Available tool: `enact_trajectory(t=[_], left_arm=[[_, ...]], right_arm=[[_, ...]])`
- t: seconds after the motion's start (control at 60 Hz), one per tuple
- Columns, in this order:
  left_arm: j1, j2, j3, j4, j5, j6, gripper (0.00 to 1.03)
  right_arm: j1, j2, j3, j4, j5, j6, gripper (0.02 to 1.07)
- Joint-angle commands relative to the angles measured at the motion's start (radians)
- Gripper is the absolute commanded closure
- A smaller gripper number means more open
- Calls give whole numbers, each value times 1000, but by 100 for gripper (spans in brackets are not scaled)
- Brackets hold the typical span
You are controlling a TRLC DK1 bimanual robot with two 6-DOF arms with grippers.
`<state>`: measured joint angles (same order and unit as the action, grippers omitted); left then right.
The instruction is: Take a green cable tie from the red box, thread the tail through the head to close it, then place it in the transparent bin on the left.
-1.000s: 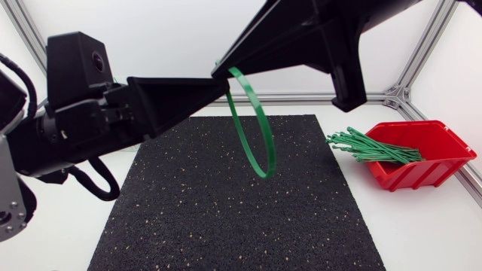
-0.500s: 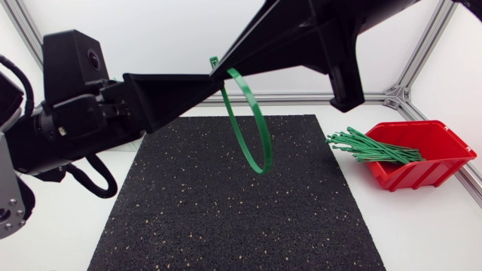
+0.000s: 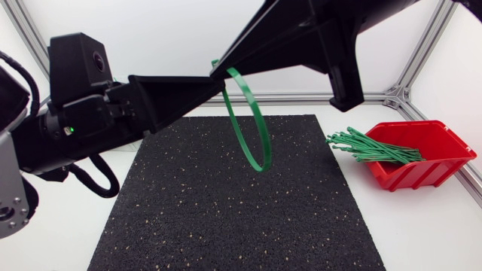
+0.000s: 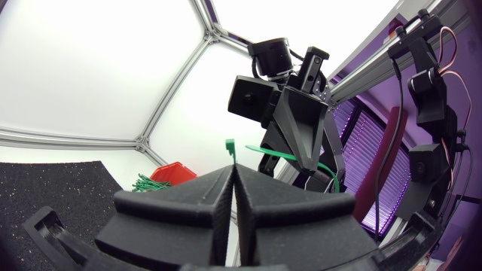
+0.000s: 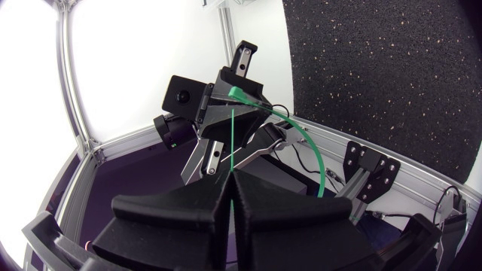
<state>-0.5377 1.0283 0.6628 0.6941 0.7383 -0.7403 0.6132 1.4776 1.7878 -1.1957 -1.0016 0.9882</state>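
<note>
A green cable tie (image 3: 254, 128) hangs as a loop above the black mat, between my two grippers. The left gripper (image 3: 219, 85) comes in from the left and is shut on one end of the tie. In the left wrist view the tie's head (image 4: 232, 147) sticks out just past its closed fingertips (image 4: 226, 184). From the upper right comes the right gripper (image 3: 221, 71), tip to tip with the left one. It is shut on the tie's strap (image 5: 233, 143), which runs out from its closed fingers. The red box (image 3: 429, 154) stands at the right. The transparent bin is partly hidden behind the left gripper.
A bundle of green cable ties (image 3: 369, 147) pokes out of the red box toward the mat. The black speckled mat (image 3: 226, 203) covers the middle of the white table. Aluminium frame rails (image 3: 301, 96) run along the back edge.
The loop has risen slightly and shrunk a little. The tie's end now shows above the meeting fingertips. The left arm has shifted a little; both grippers stay shut.
</note>
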Motion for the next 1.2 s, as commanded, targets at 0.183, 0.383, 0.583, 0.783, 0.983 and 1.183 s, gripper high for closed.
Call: enact_trajectory(t=[0.183, 0.383, 0.583, 0.783, 0.983, 1.183], left_arm=[[-8, -8, 1, 22, -1, -8, 100], [-13, -8, 6, 22, -2, -10, 100], [-16, -10, 9, 22, -2, -10, 100], [-15, -13, 12, 22, -2, -10, 100], [-11, -14, 14, 22, -2, -10, 100], [-1, -17, 18, 22, -2, -10, 100]], right_arm=[[2, 0, 12, 8, -3, 24, 101], [2, 4, 9, 12, -2, 24, 101], [2, 20, 9, 15, -3, 23, 101], [3, 21, 4, 18, -2, 21, 101], [3, 20, -4, 22, -2, 21, 101], [3, 20, -18, 28, -2, 21, 101]])
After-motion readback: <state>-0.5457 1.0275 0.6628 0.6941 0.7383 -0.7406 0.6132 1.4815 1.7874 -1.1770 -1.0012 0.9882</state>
